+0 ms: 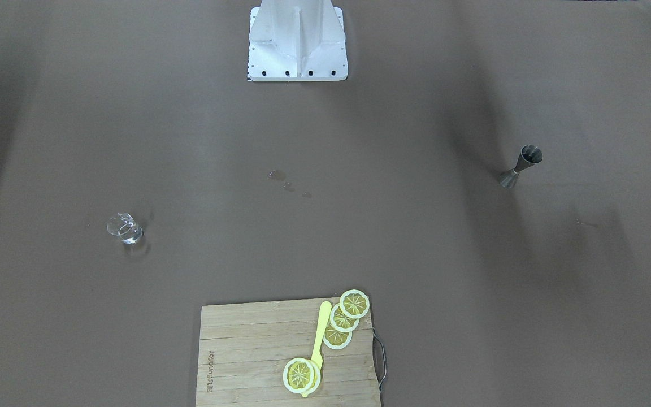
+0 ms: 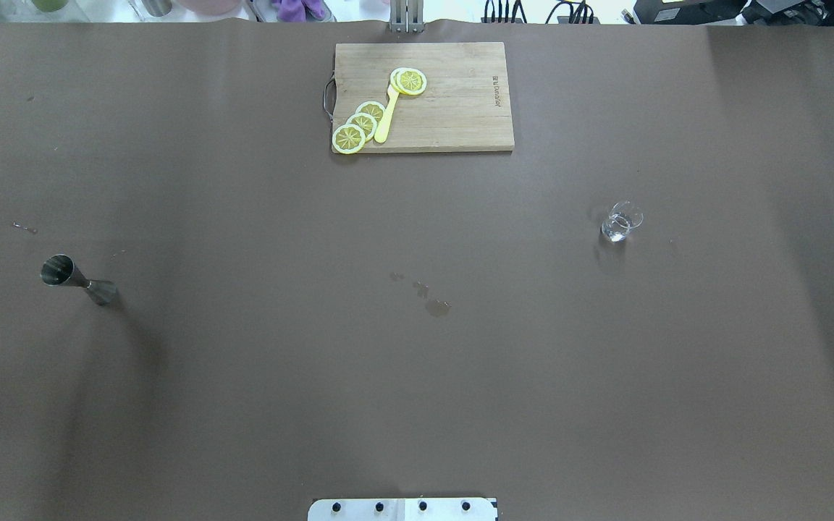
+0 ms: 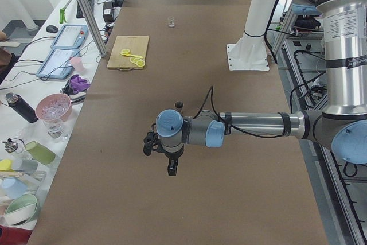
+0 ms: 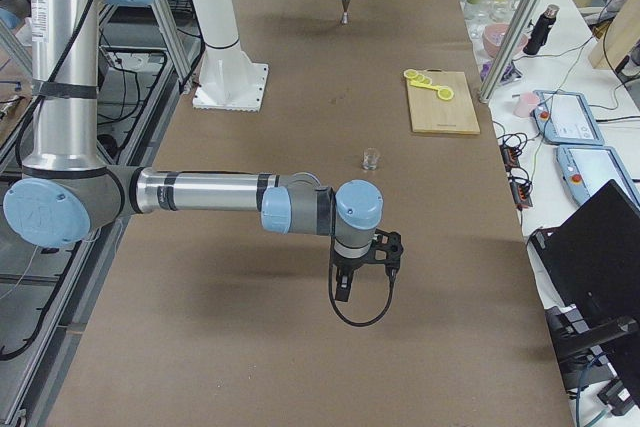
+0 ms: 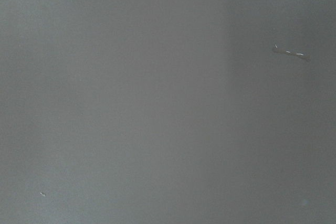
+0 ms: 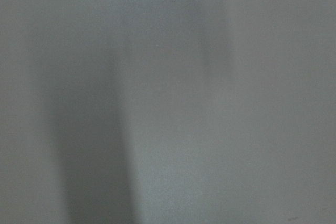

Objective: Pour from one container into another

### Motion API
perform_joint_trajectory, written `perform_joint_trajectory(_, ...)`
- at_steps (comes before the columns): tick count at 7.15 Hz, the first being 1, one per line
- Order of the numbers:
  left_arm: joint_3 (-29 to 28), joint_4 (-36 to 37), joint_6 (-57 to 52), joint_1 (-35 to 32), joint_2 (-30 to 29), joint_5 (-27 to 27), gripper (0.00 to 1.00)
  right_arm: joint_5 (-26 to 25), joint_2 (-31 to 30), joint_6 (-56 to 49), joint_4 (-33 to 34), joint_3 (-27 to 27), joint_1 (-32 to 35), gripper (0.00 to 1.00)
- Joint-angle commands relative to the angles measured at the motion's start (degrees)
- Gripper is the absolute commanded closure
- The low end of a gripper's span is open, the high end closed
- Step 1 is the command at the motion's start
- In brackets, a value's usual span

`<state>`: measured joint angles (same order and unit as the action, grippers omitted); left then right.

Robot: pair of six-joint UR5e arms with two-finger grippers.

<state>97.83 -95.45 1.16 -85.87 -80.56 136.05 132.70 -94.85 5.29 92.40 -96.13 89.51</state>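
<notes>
a steel hourglass-shaped jigger (image 2: 77, 278) stood at mid left of the overhead view. a small clear glass (image 2: 621, 222) stood at mid right, well apart on the matte brown worktop (image 2: 417, 391). i could not tell how far the left arm's (image 3: 252, 124) jaws or the right arm's (image 4: 200, 190) jaws were parted.

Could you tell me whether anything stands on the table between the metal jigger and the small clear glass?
Nothing visible does. Between the steel double-cone jigger and the small clear glass lie only a few wet spots; the wooden cutting board sits beyond that line.
</notes>
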Motion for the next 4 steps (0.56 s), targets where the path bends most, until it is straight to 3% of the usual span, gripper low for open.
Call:
perform_joint_trajectory(1, -0.1, 0.0, 0.1, 0.0, -0.2, 0.0, 0.01, -0.7, 0.2, 0.2, -0.3, -0.2, 0.0, 0.0)
perform_joint_trajectory(4, -0.1, 0.0, 0.6, 0.0, -0.2, -0.1, 0.01, -0.3, 0.3, 0.2, -0.6, -0.2, 0.0, 0.0)
